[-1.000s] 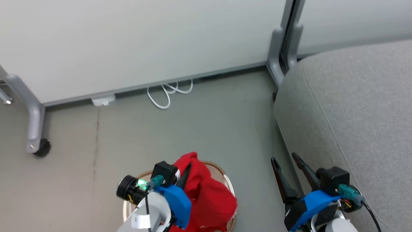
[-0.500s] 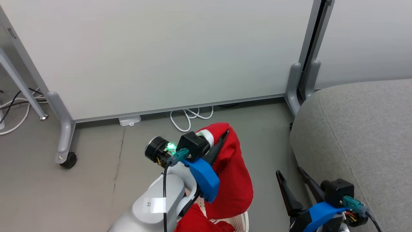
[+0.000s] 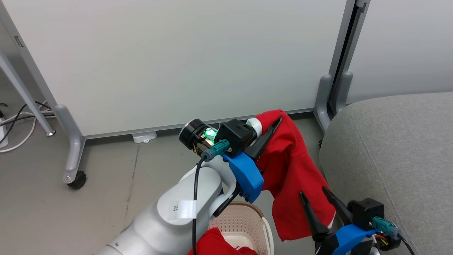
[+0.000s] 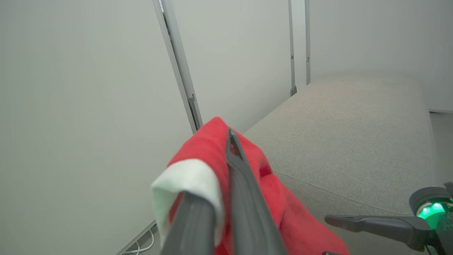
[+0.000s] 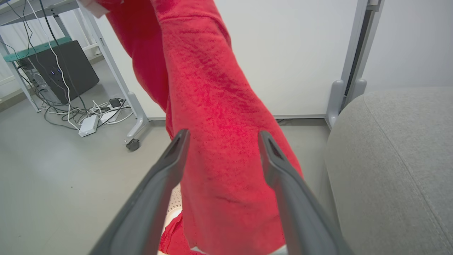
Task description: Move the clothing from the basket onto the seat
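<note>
Head view: left gripper (image 3: pixel 276 122) clamped on a soft bright red fabric garment with a white cuff (image 3: pixel 293 170). The garment is lifted clear of the cream perforated plastic basket (image 3: pixel 244 221) and hangs just beside the large light grey upholstered seat (image 3: pixel 396 148), not yet over it. More red fabric (image 3: pixel 212 242) lies in the basket. Right gripper (image 3: pixel 313 192) spread wide, empty, near the seat's rounded edge.

Left wrist view: fingers pinched together on the cuff – seat top lies beyond them.

Right wrist view: garment hangs across the open fingers – touching or just behind, cannot tell.

Step judged: carry. Next move calls for closing the right gripper on the garment, then letting go with the left.
</note>
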Available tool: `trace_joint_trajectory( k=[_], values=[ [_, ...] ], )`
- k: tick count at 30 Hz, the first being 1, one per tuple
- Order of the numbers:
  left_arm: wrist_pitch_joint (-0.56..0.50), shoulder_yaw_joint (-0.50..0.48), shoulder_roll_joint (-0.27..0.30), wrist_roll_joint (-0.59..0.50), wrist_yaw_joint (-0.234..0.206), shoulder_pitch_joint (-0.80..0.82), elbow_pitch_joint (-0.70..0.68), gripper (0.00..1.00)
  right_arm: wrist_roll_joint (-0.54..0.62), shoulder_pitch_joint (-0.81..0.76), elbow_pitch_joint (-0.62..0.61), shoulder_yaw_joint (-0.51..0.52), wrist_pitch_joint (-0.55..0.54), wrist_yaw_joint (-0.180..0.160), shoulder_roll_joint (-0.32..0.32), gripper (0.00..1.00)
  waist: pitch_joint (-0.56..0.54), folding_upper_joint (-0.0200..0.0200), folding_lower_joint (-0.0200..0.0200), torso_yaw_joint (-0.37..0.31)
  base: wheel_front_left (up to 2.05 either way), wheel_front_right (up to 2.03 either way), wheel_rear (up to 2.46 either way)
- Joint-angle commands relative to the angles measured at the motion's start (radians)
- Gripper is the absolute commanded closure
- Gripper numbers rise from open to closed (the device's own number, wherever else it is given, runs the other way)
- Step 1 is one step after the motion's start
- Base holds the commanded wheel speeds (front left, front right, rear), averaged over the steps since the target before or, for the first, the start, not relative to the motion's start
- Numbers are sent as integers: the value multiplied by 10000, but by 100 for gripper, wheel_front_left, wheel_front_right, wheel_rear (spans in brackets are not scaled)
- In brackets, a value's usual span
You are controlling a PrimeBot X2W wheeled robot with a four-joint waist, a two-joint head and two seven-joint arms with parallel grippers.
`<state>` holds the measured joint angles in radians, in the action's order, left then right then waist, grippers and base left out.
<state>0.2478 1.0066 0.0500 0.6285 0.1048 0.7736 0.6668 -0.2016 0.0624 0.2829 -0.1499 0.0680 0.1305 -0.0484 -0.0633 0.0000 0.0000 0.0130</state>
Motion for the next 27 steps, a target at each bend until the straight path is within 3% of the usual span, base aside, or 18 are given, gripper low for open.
trace_joint_trajectory(
  k=[1, 12, 27],
  values=[
    [-11, 95, 7, 114, -95, 157, -34, 100, -14, -108, -33, -45, 2, 4, -36, 0, -16, 0, 0, -23, 0, 0, 0],
    [63, 831, 6, 777, -247, 262, 176, 100, -201, 103, 48, -362, -26, 4, -36, 0, -97, 0, 0, -141, 0, 0, 0],
    [121, 1651, 6, 1434, -315, 486, 55, 100, 114, 1546, 626, -802, -162, 4, -36, 0, 117, 0, 0, -37, 0, 0, 0]
  ],
)
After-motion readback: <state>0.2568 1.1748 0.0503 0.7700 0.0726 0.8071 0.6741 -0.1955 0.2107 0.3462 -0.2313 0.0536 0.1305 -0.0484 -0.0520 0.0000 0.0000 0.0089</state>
